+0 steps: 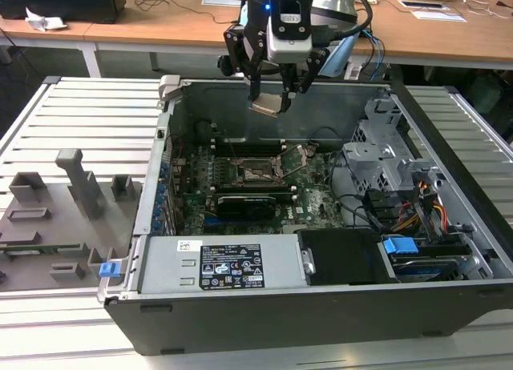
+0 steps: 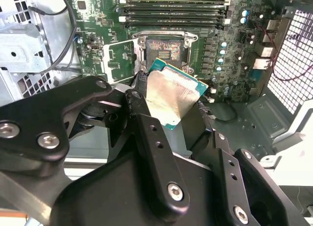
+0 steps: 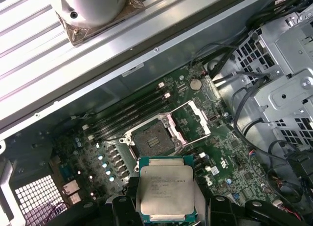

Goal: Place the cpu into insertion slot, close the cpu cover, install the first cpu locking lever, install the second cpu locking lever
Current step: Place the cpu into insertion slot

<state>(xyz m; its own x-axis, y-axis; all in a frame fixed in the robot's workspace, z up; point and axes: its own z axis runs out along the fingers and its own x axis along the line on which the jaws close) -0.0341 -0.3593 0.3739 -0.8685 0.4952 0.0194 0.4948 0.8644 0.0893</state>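
My gripper [image 1: 272,98] hangs above the open computer case, shut on the cpu [image 1: 266,107], a flat square chip with a silver top. In the second wrist view the cpu [image 2: 173,96] [image 3: 165,189] sits tilted between the black fingers [image 2: 142,103], well above the board. The insertion slot [image 1: 258,172] [image 2: 164,50] [image 3: 152,140] lies bare on the green motherboard, below the chip. The cpu cover [image 2: 119,59] [image 3: 193,118] is swung open beside the slot, its silvery frame standing clear of the socket.
A black expansion card [image 1: 248,202] lies in front of the socket and memory sticks [image 2: 173,11] behind it. The power supply [image 1: 228,266] closes the case's front and a drive cage [image 1: 385,158] with cables fills the exterior view's right. A grey fixture tray [image 1: 56,218] lies outside, to the left.
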